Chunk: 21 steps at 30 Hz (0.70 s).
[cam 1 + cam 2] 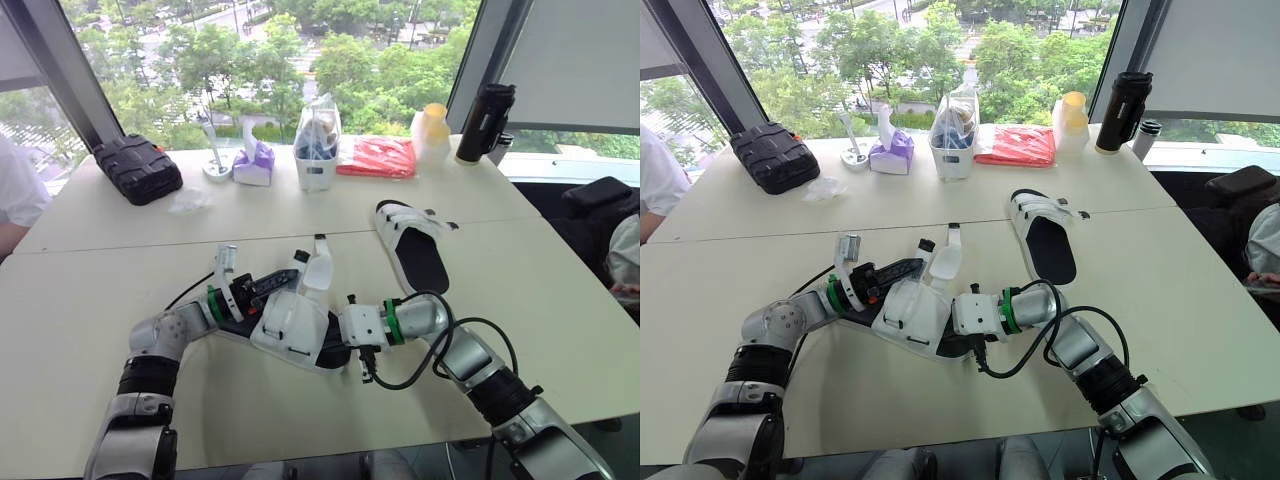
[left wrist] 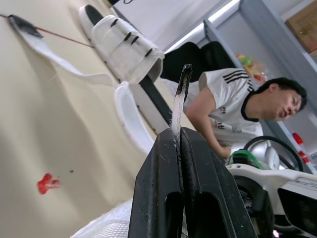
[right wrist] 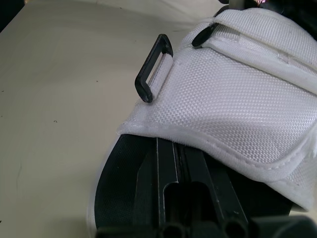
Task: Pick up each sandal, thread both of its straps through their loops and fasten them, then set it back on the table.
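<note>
One white sandal with a black sole (image 1: 290, 330) rests on the table's middle between my two grippers. My left gripper (image 1: 283, 279) is shut on one of its straps, seen edge-on between the fingers (image 2: 177, 106). A second strap (image 1: 319, 264) stands free beside it. My right gripper (image 1: 337, 350) is shut, its fingers over the sandal's black sole (image 3: 133, 193), just below the white upper and a black loop (image 3: 152, 67). The other sandal (image 1: 412, 245) lies flat on the table to the right, its straps across the upper.
Along the far edge stand a black case (image 1: 137, 168), a tissue box (image 1: 253, 165), a clear container (image 1: 317, 145), a red cloth (image 1: 377, 157), yellow cups (image 1: 433, 125) and a black bottle (image 1: 483, 122). A person's sleeve (image 1: 18, 190) shows at the left.
</note>
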Tool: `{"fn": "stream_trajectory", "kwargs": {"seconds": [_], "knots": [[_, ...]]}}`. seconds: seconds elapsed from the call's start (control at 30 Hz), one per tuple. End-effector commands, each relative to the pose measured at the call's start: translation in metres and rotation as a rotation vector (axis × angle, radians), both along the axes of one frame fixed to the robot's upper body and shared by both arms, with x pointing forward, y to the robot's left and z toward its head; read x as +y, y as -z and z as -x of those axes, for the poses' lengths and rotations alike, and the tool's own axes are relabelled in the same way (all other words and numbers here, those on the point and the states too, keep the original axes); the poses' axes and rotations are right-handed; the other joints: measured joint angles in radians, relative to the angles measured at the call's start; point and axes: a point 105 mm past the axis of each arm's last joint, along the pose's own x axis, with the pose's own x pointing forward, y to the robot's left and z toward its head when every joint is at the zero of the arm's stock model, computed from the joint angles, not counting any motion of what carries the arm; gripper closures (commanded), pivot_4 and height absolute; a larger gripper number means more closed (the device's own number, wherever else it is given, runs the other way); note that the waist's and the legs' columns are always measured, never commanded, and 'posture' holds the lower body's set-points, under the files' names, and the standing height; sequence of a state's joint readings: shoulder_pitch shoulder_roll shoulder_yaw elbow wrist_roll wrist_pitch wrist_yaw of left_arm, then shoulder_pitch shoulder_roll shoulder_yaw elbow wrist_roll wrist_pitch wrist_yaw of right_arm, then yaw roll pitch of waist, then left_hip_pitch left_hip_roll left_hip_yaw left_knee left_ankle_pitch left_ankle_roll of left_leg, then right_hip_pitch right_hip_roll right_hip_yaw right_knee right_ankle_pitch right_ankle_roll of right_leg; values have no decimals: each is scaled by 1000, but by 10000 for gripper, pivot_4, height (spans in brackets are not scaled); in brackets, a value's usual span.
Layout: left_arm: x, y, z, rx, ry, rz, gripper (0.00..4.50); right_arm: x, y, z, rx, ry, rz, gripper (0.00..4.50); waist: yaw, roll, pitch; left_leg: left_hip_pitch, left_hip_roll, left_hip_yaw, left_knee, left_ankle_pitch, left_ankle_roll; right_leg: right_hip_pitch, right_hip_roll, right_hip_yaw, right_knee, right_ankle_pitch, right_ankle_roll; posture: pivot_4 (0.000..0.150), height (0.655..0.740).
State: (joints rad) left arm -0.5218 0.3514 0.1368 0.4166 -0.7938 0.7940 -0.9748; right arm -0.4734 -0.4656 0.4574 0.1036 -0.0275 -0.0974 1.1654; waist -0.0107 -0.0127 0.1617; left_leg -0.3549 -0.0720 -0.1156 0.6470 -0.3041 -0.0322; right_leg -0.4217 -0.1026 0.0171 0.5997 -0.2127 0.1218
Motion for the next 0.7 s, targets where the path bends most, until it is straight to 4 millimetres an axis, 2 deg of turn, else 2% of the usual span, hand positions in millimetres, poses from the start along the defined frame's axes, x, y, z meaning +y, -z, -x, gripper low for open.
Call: {"fn": "stream_trajectory", "kwargs": {"seconds": [0.03,0.1,0.2,0.27,0.3,0.43,0.53,0.63,0.7], "knots": [[11,9,-4,25,-70,-60,35891,-7,36,16,98,-24,127,45000,-1,0,0,0,0,0,0,0,0,0,0,0,0,0,0,1500,7400],[12,10,-2,30,-74,-75,26292,-7,36,15,99,-24,126,45000,-3,0,0,0,0,0,0,0,0,-1,0,0,0,0,0,1500,7400],[15,17,-2,-23,-108,-186,11369,-6,36,14,97,-24,125,45000,-2,1,-1,0,0,0,0,0,0,-1,0,0,0,0,0,1500,7400],[21,17,-7,-37,-172,-231,2120,-4,36,13,96,-24,123,45000,-1,3,-2,1,0,0,0,0,0,1,0,0,0,0,0,1500,7400],[24,17,-9,-56,-198,-270,749,-3,36,13,95,-24,122,45000,0,3,-2,3,0,0,0,0,-1,3,0,0,0,0,0,1500,7400],[38,10,-18,-163,-290,-407,749,0,36,10,91,-23,116,45000,-7,3,-2,17,3,-2,-1,0,-2,18,1,-3,-1,-3,-1,1500,7400],[36,-10,-19,-243,-276,-399,749,3,36,9,87,-26,112,45000,-12,3,-1,18,7,-2,-1,0,-2,19,5,-2,0,-3,-1,1500,7400],[36,-44,-22,-316,-254,-317,749,4,36,8,83,-29,108,45000,-11,3,-1,16,12,-2,-2,0,-2,14,9,-2,0,-1,1,1500,7400],[36,-55,-21,-321,-229,-281,749,4,36,8,83,-31,107,45000,-10,3,-1,15,12,-2,-2,0,-2,13,10,-2,0,1,-2,1500,7400]]}}
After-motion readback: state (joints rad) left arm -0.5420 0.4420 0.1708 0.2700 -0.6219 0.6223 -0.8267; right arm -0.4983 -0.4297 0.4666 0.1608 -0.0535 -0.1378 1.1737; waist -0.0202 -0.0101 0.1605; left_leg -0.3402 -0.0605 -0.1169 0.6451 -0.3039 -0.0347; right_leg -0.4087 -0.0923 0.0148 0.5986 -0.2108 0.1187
